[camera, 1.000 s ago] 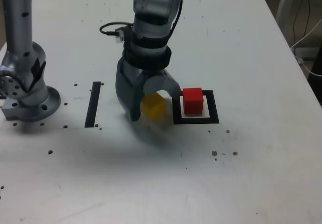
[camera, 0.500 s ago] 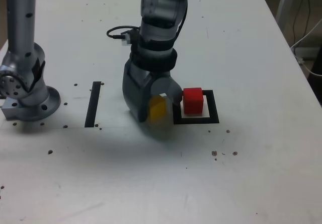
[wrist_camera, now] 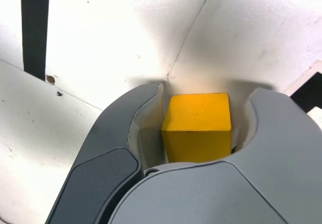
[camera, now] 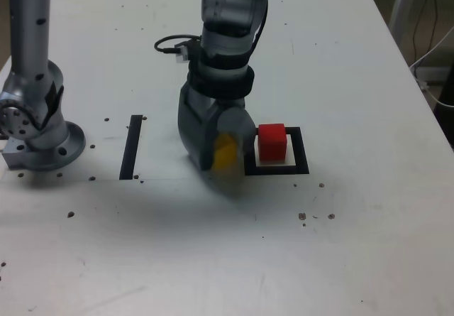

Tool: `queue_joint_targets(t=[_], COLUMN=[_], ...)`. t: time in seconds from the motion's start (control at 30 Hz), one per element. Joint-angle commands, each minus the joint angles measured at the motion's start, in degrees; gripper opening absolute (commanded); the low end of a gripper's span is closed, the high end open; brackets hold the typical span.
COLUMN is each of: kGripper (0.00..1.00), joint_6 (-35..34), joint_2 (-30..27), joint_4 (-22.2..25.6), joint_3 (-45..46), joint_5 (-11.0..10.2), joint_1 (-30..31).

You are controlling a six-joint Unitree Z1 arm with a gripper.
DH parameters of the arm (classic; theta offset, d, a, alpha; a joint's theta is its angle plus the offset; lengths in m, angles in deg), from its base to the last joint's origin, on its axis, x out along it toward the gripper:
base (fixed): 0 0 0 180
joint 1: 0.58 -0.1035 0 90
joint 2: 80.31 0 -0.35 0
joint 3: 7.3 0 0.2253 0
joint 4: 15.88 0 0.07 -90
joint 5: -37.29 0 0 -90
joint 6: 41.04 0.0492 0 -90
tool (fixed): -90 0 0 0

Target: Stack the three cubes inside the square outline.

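- The yellow cube (wrist_camera: 197,116) sits between the tool's (wrist_camera: 209,88) two jaws; in the exterior view it is near centre, just left of the square (camera: 301,153).
- The jaws stand close about the cube's sides. I cannot tell whether both press on it, so a firm grip is unproven.
- It looks stiff and probably light, with flat matte faces that should not slip much; little chance of crushing it.
- Best hold: two opposite upright faces, around mid-height, pads flat against them. A hold near an edge or corner could twist it and spoil the stack.
- The red cube (camera: 272,145) stands inside the square, right of centre in the exterior view. It should make a steady base, but a knock from a jaw could slide it.
- I see no green cube in either view.
- The surface (camera: 340,238) is pale, smooth and scuffed, with dark specks and a thin seam; a cube would probably slide if nudged.
- A black strip (camera: 130,147) lies left of centre in the exterior view, well apart from the red cube.
- Beyond the surface the room is dim, with loose cables (camera: 425,85) at the exterior view's upper right.
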State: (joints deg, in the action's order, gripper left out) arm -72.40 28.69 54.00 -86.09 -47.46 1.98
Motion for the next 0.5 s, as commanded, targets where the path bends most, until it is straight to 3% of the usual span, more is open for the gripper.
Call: queue_joint_targets(t=[0.0, 0.2, 0.47], kGripper=[0.26, 0.18, 0.17], joint_6=[0.2, 1.3, 10.0], joint_2=[-0.4, -3.0, -7.7], joint_4=[-0.1, 3.0, 13.7], joint_3=[-0.3, -1.2, -9.4], joint_5=[-0.4, -1.8, -8.6], joint_1=[-0.1, -0.1, -0.2])
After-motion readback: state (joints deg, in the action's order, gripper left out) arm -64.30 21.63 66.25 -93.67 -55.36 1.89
